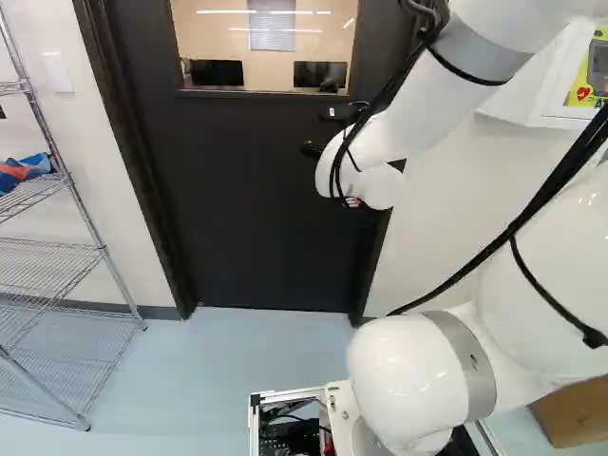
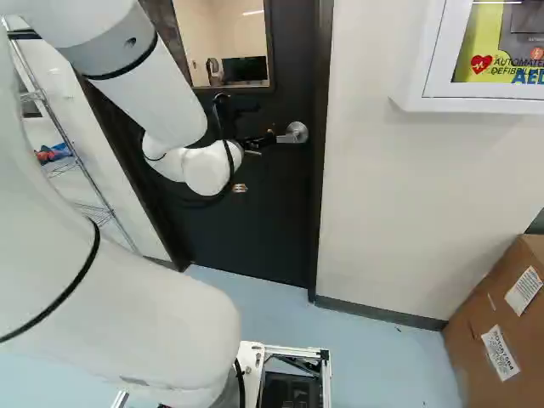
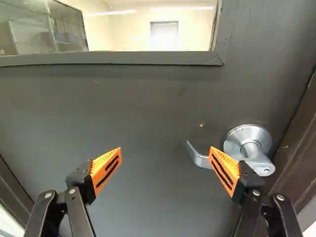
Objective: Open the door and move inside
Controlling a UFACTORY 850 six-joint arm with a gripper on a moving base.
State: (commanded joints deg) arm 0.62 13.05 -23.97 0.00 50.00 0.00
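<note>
black flat door (image 1: 247,209), with a glass window (image 1: 266,43) in its upper part, looks shut in its dark frame (image 1: 152,190). silver metal lever handle (image 3: 252,140) is on the door, near the frame edge, lower than the window. black two-finger claw (image 2: 265,121) is up at the door, just beside the handle in the right base view. claw (image 3: 165,150) is open in the wrist view, fingers wide apart, orange pads (image 3: 106,168) facing each other, nothing gripped. one finger overlaps the lever, whose free end shows past it, in the span between the fingers; can't tell if they touch. white arm (image 1: 389,133) reaches forward to the door, black cables (image 1: 532,209) strapped along it. dark monitors (image 1: 320,75) show through the window. metal wire shelf (image 1: 47,271) stands at the left of the left base view, blue and red item (image 1: 24,169) on one level. white wall cabinet (image 2: 425,72) with a clear front hangs on the pale wall (image 2: 399,187), at the upper right of the right base view. brown cardboard box (image 2: 484,340) with white labels sits at the right of the same view. light blue floor (image 1: 256,351) runs up to the door.
</note>
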